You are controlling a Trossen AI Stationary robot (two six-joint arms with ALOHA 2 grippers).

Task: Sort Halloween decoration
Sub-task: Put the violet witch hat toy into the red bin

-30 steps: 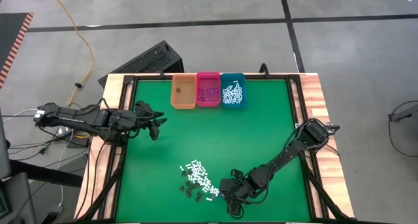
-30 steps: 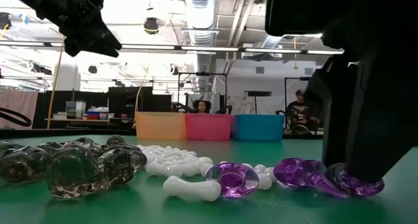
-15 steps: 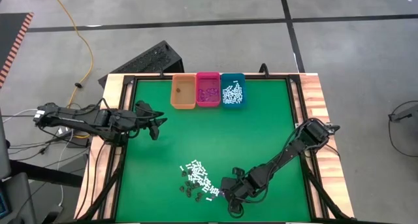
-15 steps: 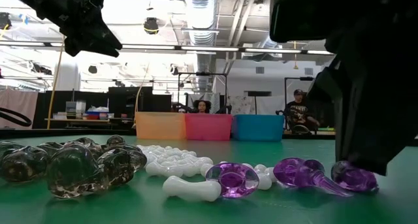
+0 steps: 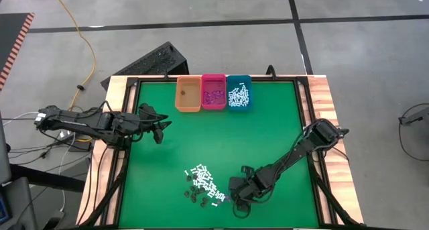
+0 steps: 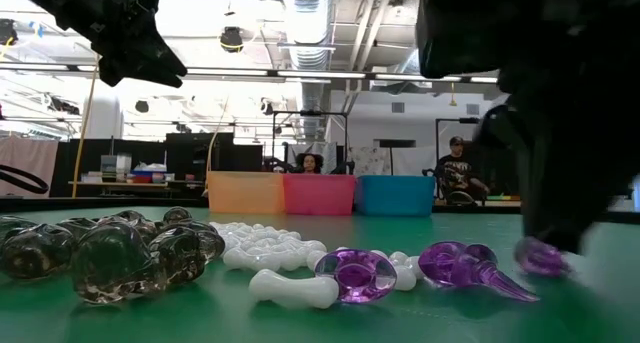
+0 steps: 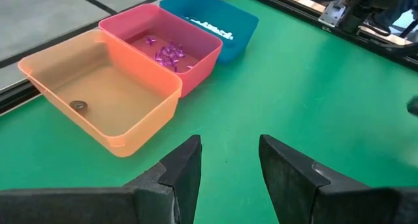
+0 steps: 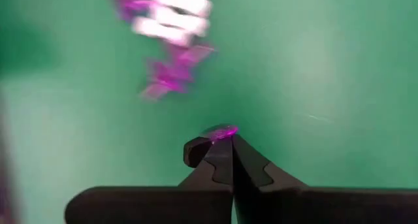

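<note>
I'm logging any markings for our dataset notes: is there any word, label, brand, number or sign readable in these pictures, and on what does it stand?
None can be read.
Orange plastic rectangular bin, pink plastic rectangular bin, teal plastic rectangular bin: plain, no label showing.
Green table mat: no print.
Room behind the table in the low view: any signs there are too small to read.

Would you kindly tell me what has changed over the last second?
The right tool has closed on a purple piece at the pile's edge and started moving it sideways. The left tool stays open, hovering near the orange bin; pile and bins are unchanged.
</note>
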